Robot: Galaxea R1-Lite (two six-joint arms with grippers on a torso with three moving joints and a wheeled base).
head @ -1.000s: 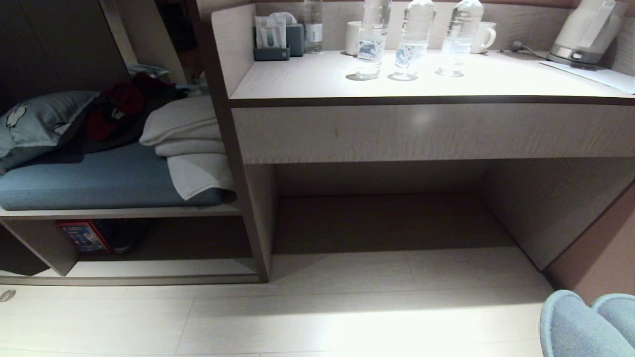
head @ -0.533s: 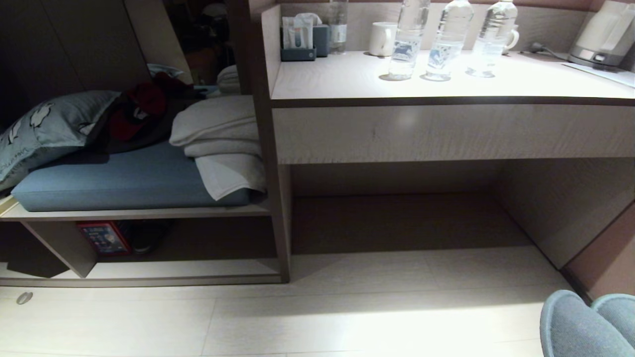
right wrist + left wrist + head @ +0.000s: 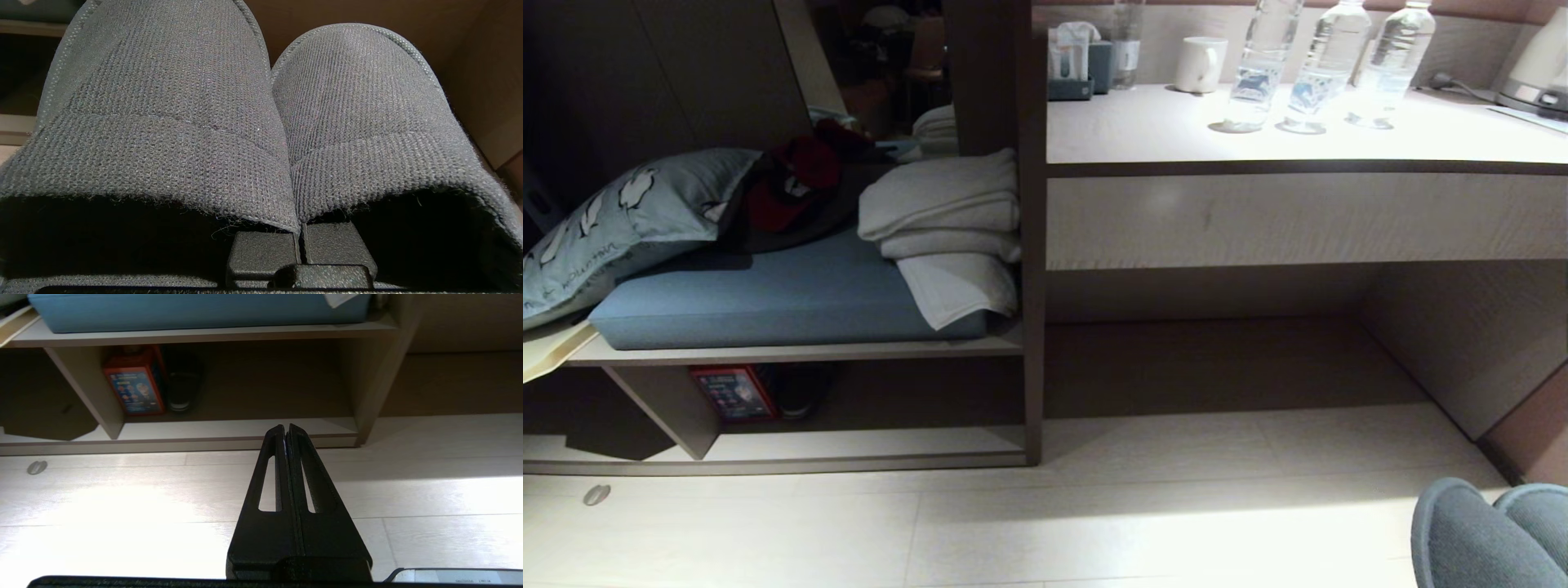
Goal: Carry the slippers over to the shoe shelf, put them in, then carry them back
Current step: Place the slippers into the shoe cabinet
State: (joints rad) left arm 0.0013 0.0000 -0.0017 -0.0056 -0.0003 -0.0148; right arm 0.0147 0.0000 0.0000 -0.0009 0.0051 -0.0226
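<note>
Round R pincer (image 3: 301, 241) – slippers (image 3: 261, 114), one each side, pinched.

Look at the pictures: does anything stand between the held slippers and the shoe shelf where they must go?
Nothing visible blocks the way. The right hand holds the slippers over bare floor. The shoe shelf is open-fronted; a red box and a dark shoe sit at its back left.

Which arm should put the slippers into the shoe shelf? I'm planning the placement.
Right. Its end effector is shut on the slippers, pinching their inner edges together. The left end effector is shut and empty, pointing toward the shoe shelf.
</note>
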